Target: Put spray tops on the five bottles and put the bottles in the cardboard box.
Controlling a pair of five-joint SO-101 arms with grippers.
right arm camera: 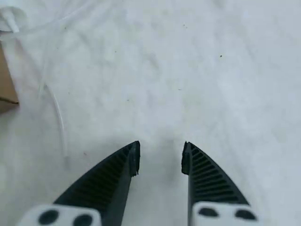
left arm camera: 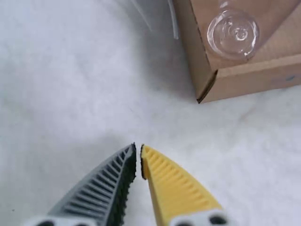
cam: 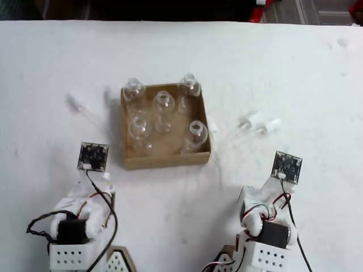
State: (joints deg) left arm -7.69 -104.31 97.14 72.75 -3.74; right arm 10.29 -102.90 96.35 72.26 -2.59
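The cardboard box (cam: 165,160) sits mid-table with several clear glass bottles (cam: 163,105) standing upright in it, all without spray tops. One bottle (left arm camera: 233,34) shows from above inside the box corner (left arm camera: 207,87) in the left wrist view. Spray tops with clear tubes lie on the white table: some to the right of the box (cam: 252,126), two to its left (cam: 79,107). A thin tube (right arm camera: 59,120) lies ahead of my right gripper (right arm camera: 160,160), which is open and empty. My left gripper (left arm camera: 138,157) is shut on nothing, just short of the box's near left corner.
Both arms rest at the near edge of the table, the left arm (cam: 79,221) and the right arm (cam: 266,221). White tabletop (cam: 283,68) stretches wide behind and beside the box.
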